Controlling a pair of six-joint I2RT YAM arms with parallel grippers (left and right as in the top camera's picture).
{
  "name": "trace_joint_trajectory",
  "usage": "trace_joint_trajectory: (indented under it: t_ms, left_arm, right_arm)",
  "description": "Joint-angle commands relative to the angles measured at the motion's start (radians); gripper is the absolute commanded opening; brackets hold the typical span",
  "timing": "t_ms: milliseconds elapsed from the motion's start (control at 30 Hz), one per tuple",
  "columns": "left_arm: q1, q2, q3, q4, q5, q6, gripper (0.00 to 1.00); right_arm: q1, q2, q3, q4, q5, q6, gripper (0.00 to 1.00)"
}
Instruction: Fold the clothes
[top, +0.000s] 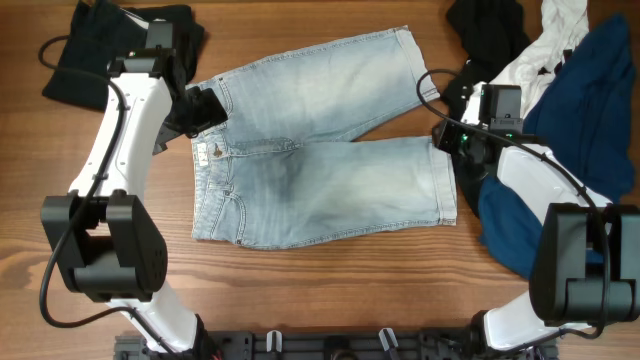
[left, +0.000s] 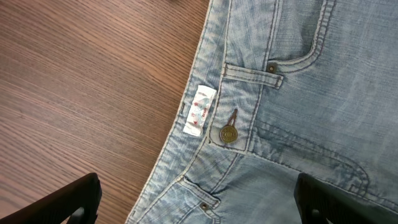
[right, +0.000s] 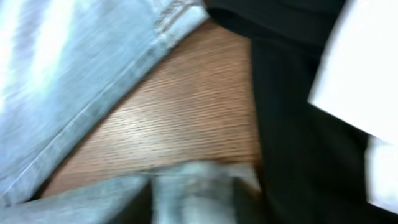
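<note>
1. Denim shorts (top: 320, 150) are laid flat on the table (top: 300, 300), unfolded.
2. Left gripper (left: 196, 205) is spread over the waistband (left: 186, 146); whether the right gripper (top: 447, 135), at a leg hem (top: 447, 185), is pinching cannot be told.
3. Judged: first fold pending; edges must be pinched next.

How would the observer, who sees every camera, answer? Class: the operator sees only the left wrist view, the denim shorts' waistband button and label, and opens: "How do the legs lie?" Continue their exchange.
Observer: The denim shorts lie spread flat, both legs stretching toward the right arm.
Operator: Where is the right gripper?
Observer: The right gripper is at the leg hems; its own view is too blurred to show a grip.
Operator: Any other clothes?
Observer: A deep-blue garment lies partly under the right arm.
</note>
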Motion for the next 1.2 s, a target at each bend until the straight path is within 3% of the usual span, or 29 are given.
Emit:
trace_joint_trajectory:
  t_ms: [0, 200, 367, 500, 700, 767, 1167]
  left_arm:
    - [0.003, -0.010, 0.008, 0.001, -0.017, 0.007, 0.99]
    - [0.003, -0.076, 0.029, -0.126, -0.017, 0.022, 1.00]
    - [-0.007, -0.143, 0.024, -0.307, -0.012, -0.251, 0.98]
    - [-0.048, -0.146, -0.023, -0.371, -0.013, -0.418, 0.93]
    - [-0.172, -0.158, -0.255, -0.333, -0.006, -0.769, 0.90]
    - [-0.203, -0.158, -0.321, -0.293, 0.012, -0.837, 0.90]
    - [-0.235, -0.201, -0.546, -0.024, 0.002, -0.890, 0.86]
  right_arm:
    - [0.002, -0.015, 0.050, -0.051, -0.093, -0.041, 0.87]
    - [0.003, -0.175, 0.196, -0.362, -0.104, -0.022, 0.99]
    - [0.012, -0.370, 0.227, -0.661, -0.076, -0.006, 1.00]
    - [0.012, -0.415, 0.225, -0.806, -0.073, 0.148, 1.00]
    - [0.012, -0.412, 0.222, -0.903, -0.070, 0.183, 1.00]
    - [0.012, -0.411, 0.214, -0.921, -0.056, 0.185, 1.00]
    - [0.019, -0.410, 0.036, -0.846, -0.051, 0.187, 0.97]
